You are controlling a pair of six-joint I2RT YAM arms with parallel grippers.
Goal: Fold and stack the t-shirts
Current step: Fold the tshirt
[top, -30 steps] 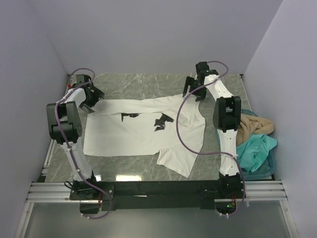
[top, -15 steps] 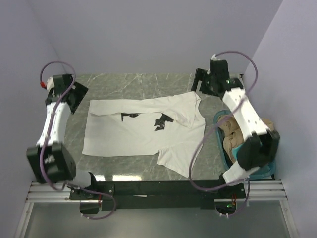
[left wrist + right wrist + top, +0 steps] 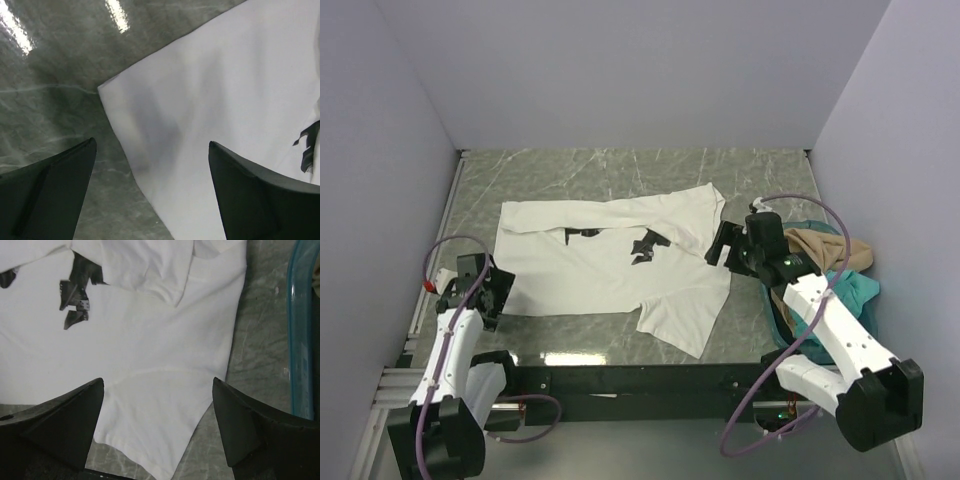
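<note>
A large white t-shirt (image 3: 610, 265) with small black print marks (image 3: 645, 245) lies spread on the marble table, its far edge folded over. My left gripper (image 3: 495, 296) hovers open above the shirt's near left corner (image 3: 107, 92), nothing between its fingers. My right gripper (image 3: 720, 247) hangs open over the shirt's right sleeve (image 3: 165, 425), jaws wide apart and empty. A tan t-shirt (image 3: 825, 250) and a teal t-shirt (image 3: 835, 300) lie bunched in the basket at the right.
A teal plastic basket (image 3: 775, 315) sits at the table's right edge, its rim (image 3: 300, 340) close beside my right gripper. Grey walls enclose the table on three sides. A metal rail (image 3: 620, 385) runs along the near edge.
Both arms have swung back from the far side of the table toward the near side. The left now sits over the shirt's near left corner, the right over its right sleeve.
</note>
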